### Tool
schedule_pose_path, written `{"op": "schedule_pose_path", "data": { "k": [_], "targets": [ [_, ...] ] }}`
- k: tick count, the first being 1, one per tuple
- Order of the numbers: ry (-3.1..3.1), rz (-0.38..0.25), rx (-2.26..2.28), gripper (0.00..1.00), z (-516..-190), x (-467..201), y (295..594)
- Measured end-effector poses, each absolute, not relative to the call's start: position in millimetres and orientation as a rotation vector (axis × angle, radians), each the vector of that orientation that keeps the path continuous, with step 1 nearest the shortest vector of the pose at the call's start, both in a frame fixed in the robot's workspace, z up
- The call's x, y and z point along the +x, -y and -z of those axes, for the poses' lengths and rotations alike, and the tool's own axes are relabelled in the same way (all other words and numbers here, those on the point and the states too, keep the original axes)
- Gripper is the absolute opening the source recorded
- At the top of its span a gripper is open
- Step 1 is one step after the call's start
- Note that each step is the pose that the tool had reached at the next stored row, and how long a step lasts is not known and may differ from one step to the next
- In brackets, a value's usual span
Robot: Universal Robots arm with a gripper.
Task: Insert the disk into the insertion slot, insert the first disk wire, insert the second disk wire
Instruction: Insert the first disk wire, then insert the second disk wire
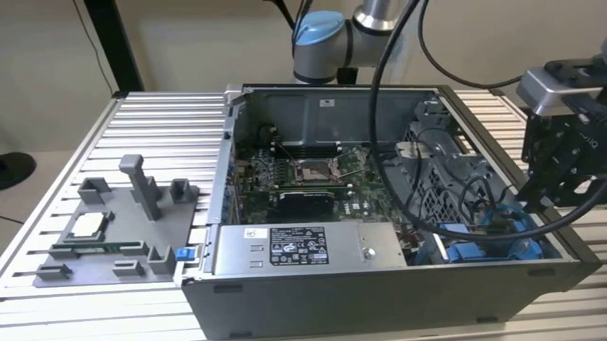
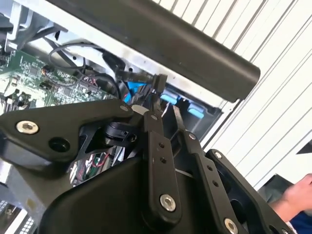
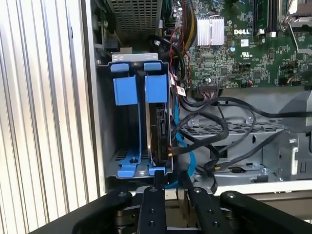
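We see the disk [image 3: 161,131] seated on edge within the insertion slot [image 3: 139,57]; the claw [image 3: 172,179] hovers just beside its cabled end, and it is not gripping.

Disk [image 3: 161,131] edge-on in the insertion slot [image 3: 104,122], label face hidden. Person's hand [image 2: 296,194] cut off at the second wrist view's edge.
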State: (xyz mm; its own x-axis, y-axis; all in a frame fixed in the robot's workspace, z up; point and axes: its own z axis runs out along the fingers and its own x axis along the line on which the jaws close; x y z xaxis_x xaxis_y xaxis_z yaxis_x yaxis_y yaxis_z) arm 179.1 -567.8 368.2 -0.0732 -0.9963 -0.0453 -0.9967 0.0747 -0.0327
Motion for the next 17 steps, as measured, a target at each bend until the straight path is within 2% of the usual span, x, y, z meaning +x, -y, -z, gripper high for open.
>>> {"op": "schedule_pose_path", "data": {
  "k": [17],
  "targets": [
    [-2.262,-0.054,-2.122,1.0,-368.2,202.5,567.8]
  ]
}}
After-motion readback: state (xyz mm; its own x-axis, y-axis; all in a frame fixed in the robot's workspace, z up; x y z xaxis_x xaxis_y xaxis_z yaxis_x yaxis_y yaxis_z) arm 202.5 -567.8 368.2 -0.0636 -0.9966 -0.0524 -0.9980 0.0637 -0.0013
